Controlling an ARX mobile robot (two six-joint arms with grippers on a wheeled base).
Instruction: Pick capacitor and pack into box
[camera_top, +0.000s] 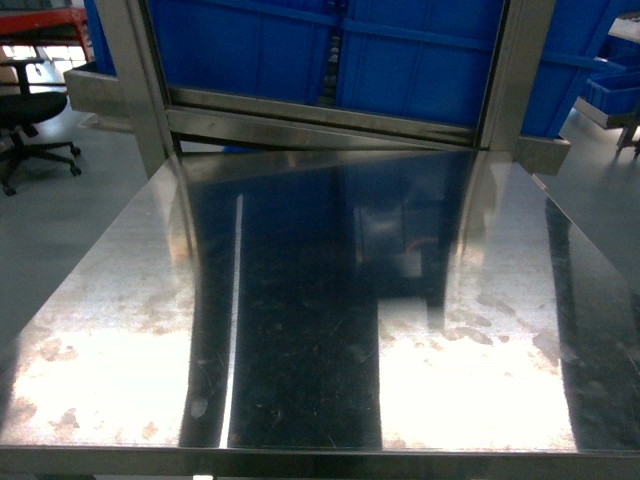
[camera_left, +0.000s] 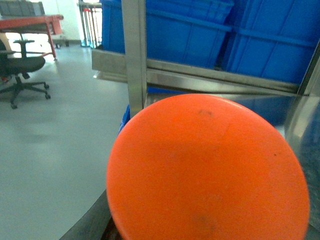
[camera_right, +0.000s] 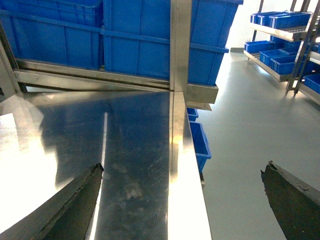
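On the far left, a black office chair (camera_top: 25, 110) stands on the grey floor (camera_right: 250, 130), with a red table (camera_left: 30, 22) behind it. A shiny steel bench (camera_top: 320, 330) fills the head view, and lamps glare white on its near part. Behind the bench stands a steel rack (camera_top: 330, 115) with big blue bins (camera_top: 420, 60) on its shelf.

In the left wrist view, a round orange thing (camera_left: 207, 172) sits right in front of the camera and hides about a third of the picture. The left gripper barely shows there, so how it stands cannot be told.

In the right wrist view, the right gripper (camera_right: 182, 200) is spread wide. One dark finger (camera_right: 75, 205) hangs above the bench at the left and the other is out past the bench edge, over the floor. Nothing is between them. More small blue bins (camera_right: 200, 142) sit low beside the bench, and others fill shelves (camera_right: 280, 25) at the far right.

The box and the capacitor do not show in any view.
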